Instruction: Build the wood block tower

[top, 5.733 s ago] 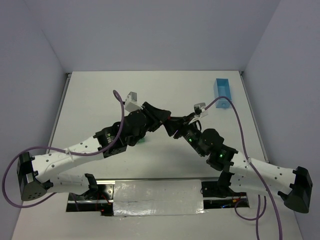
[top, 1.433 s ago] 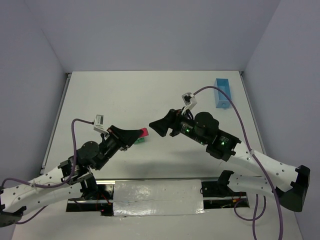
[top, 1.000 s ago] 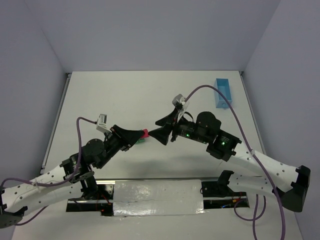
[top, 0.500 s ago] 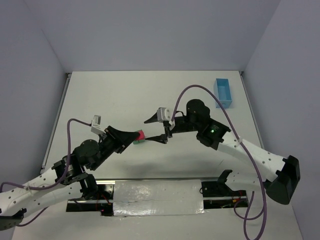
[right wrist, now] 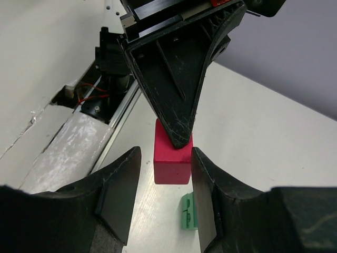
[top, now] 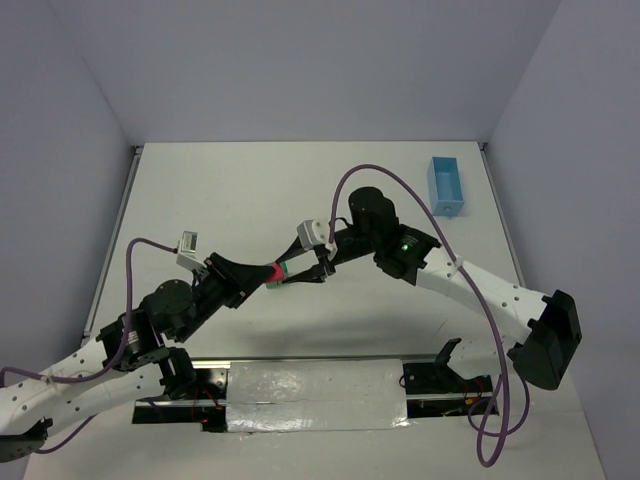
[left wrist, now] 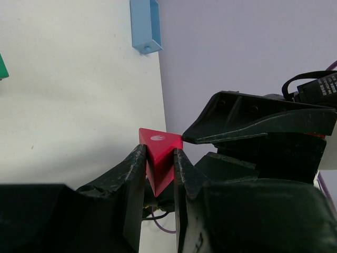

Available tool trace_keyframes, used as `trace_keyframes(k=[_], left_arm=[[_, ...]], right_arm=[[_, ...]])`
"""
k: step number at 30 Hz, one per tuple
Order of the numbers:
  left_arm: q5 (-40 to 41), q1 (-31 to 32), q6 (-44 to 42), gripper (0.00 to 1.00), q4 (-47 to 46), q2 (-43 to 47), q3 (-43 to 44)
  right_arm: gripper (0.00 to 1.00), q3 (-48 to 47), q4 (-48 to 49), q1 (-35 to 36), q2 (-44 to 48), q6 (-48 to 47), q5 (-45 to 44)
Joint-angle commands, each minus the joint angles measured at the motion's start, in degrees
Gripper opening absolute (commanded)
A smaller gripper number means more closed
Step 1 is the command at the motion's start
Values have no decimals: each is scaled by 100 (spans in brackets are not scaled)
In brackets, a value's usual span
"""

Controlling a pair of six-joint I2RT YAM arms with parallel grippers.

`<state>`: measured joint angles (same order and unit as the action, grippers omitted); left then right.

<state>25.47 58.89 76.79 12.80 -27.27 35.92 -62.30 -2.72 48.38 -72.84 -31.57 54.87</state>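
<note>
Pinched tight between the fingers of the left gripper [left wrist: 158,154]: the red block [left wrist: 159,139], triangular face turned outward, held up off the table [top: 250,190]. From above, placed just toward 9 o'clock of the table's centre, with the left arm reaching in from 7 o'clock and the right arm from 4 o'clock.

Spread wide around that same block: the right gripper [right wrist: 166,153]. One finger at 9 o'clock of the block with a clear gap; the other at 3 o'clock, so close that contact cannot be told. Nose to nose with the left gripper, tips nearly meeting at the block.

Lying flat on the table at 5 o'clock of the red block in the right wrist view: a green block [right wrist: 188,211], notched, apart from both grippers. At the 9 o'clock edge of the left wrist view, a sliver of green; whether the same piece, cannot tell.

Standing well apart near the table's 1 o'clock corner: the blue box [top: 445,186].
</note>
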Motion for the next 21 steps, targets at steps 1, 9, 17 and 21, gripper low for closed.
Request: trace_keyframes(k=[1,9,17,21], left_arm=[[19,-27,-33,0,-164,55,275],[-69,-27,-51,0,-216,46,240],[-25,-27,-77,0,-155,90,249],[-34,-27,-77,0,-128,151,240]], right_arm=[[50,-273,-18,-13,-108,-68,252],[57,-476,-158,-13,-292,-156,77],[48,-432,-211,-39,-301,-279,-12],[38,-370,-202,-83,-301,-306,111]])
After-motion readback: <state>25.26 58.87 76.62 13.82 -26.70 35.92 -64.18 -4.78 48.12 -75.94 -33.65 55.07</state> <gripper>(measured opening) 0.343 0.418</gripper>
